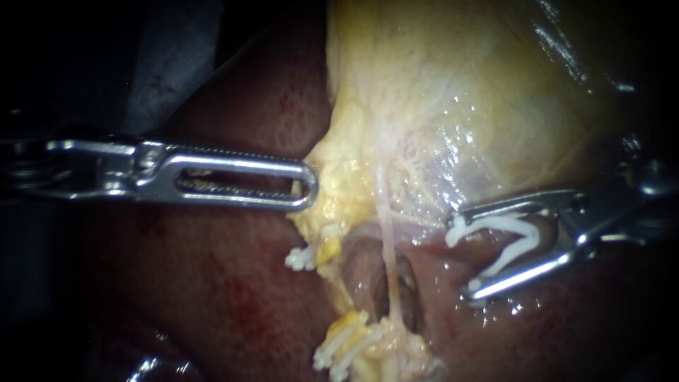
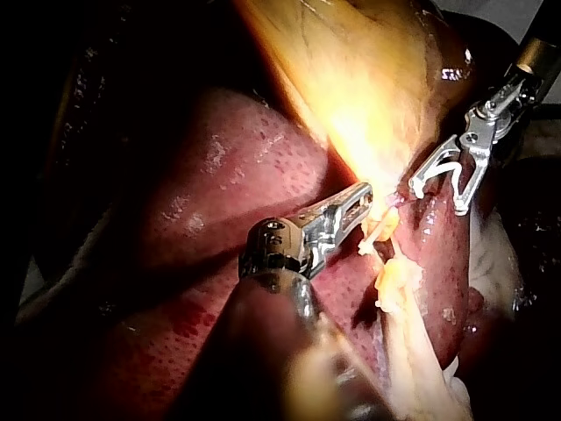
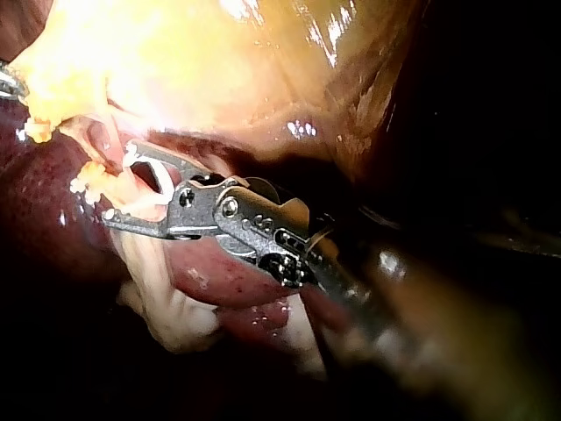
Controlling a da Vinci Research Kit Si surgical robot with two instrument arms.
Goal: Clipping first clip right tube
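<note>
**Loaded clip waits just beside the right tube**

On the liver (image 1: 212, 297) lies the gallbladder (image 1: 460, 85). The left instrument (image 1: 309, 187) has its jaws closed on the gallbladder's fatty edge. The right tube (image 1: 387, 247) looks thin, soft, slippery and easily torn, so it is best taken mid-span. The right instrument (image 1: 461, 256) has its jaws wide, carrying an open white clip (image 1: 495, 224) just beside the tube, not yet around it.
</note>
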